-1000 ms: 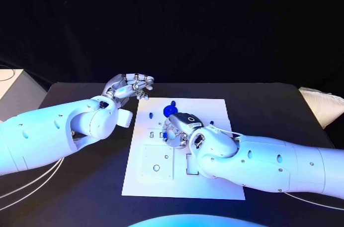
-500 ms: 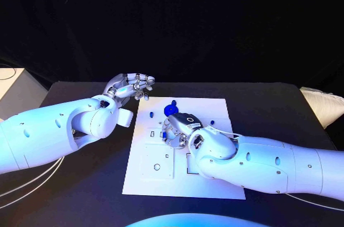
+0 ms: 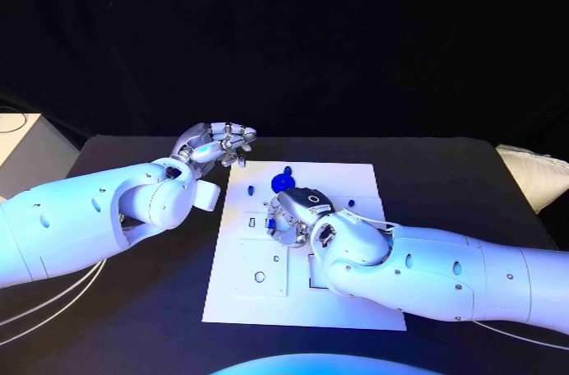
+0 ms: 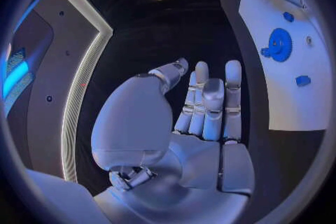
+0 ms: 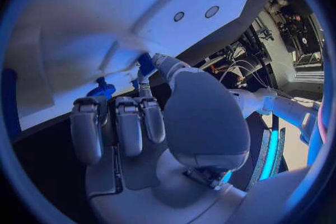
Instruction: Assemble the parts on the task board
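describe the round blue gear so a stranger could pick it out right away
Start at the white task board in the middle of the black table and look to its far edge, just beyond the right hand. The blue gear lies there. It is round, toothed and larger than the small blocky blue pieces near it.

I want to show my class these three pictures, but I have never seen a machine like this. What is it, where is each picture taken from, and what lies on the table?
It is a robot with two white arms ending in silver hands. One picture looks down from its head; the round ones come from cameras at each wrist. On the black table lies a white task board with small blue parts, among them a blue gear. The left hand hovers beside the board's far corner, fingers apart, holding nothing. The right hand reaches down onto the board, its fingertips at a small blue part; whether it grips it is unclear.
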Controlling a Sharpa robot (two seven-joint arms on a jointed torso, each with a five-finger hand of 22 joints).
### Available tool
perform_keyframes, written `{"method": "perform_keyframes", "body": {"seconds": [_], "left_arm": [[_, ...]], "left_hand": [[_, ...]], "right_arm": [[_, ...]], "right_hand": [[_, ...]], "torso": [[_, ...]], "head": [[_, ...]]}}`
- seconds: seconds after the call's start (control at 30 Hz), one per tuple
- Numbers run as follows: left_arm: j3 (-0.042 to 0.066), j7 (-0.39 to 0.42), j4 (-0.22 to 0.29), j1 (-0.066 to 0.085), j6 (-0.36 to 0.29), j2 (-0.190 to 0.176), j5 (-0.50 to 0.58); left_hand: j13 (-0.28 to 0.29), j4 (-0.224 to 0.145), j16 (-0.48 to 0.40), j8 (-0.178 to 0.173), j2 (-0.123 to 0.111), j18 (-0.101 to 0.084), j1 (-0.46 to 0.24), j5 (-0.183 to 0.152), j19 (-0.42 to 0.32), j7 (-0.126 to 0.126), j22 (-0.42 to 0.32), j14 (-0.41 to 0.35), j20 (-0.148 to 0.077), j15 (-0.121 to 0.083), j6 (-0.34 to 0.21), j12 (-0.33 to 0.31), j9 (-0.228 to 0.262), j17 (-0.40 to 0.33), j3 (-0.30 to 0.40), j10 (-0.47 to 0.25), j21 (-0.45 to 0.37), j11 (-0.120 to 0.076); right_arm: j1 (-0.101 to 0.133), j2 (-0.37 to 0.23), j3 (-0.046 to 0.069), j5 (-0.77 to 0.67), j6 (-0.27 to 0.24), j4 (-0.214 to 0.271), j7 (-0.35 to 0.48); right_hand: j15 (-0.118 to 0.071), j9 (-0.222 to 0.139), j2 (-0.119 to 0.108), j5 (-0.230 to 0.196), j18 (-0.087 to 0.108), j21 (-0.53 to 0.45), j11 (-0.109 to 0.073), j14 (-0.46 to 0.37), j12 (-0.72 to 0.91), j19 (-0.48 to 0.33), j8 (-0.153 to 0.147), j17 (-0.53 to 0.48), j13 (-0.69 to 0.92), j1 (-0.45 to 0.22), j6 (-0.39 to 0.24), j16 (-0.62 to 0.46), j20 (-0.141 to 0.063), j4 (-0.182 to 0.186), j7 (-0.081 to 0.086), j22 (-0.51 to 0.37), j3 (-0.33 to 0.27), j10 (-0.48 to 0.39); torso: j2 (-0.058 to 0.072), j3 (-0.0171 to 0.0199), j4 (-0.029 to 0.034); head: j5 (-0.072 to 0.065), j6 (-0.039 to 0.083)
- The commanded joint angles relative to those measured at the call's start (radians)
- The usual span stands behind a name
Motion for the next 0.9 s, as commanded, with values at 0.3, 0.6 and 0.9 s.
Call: {"method": "perform_keyframes", "body": {"seconds": [0.3,0.6,0.9], "left_arm": [[0.000,-0.002,0.000,0.001,0.023,0.003,-0.007],[0.000,-0.003,-0.002,0.000,0.024,0.004,-0.008],[0.000,-0.003,-0.004,0.000,0.024,0.005,-0.008]], "left_hand": [[0.007,-0.001,0.015,0.006,-0.004,0.013,-0.010,0.004,-0.004,0.000,0.003,0.012,-0.001,0.000,-0.009,0.015,0.001,0.012,0.007,-0.010,0.011,0.000],[0.012,-0.001,0.027,0.009,-0.005,0.012,-0.010,0.004,0.000,0.000,0.011,0.019,-0.001,0.000,-0.012,0.024,0.001,0.024,0.009,-0.013,0.018,0.000],[0.015,-0.002,0.037,0.012,-0.005,0.011,-0.010,0.004,0.007,0.000,0.021,0.024,-0.001,0.000,-0.014,0.032,0.001,0.033,0.010,-0.016,0.026,0.000]], "right_arm": [[-0.006,0.002,-0.003,-0.010,0.030,-0.004,-0.017],[-0.006,0.001,-0.003,-0.013,0.025,-0.002,-0.019],[-0.006,-0.001,-0.003,-0.014,0.008,-0.001,-0.017]], "right_hand": [[0.006,-0.008,-0.016,-0.009,-0.008,-0.009,0.011,0.097,-0.014,0.078,-0.012,0.242,0.191,-0.026,-0.032,-0.003,0.001,0.011,0.008,0.225,-0.009,0.029],[0.009,-0.011,-0.024,-0.011,-0.007,-0.013,0.014,0.097,-0.020,0.076,-0.015,0.241,0.186,-0.033,-0.043,-0.003,0.004,0.015,0.012,0.223,-0.015,0.023],[0.016,-0.018,-0.033,-0.037,-0.007,-0.016,0.021,0.096,-0.037,0.075,-0.017,0.236,0.172,-0.049,-0.062,-0.005,0.010,0.032,0.018,0.221,-0.043,0.007]], "torso": [[0.000,-0.0002,0.0005],[0.000,0.0000,-0.0005],[0.000,-0.0001,0.0005]], "head": [[-0.004,0.002],[-0.004,-0.001],[-0.004,-0.001]]}}
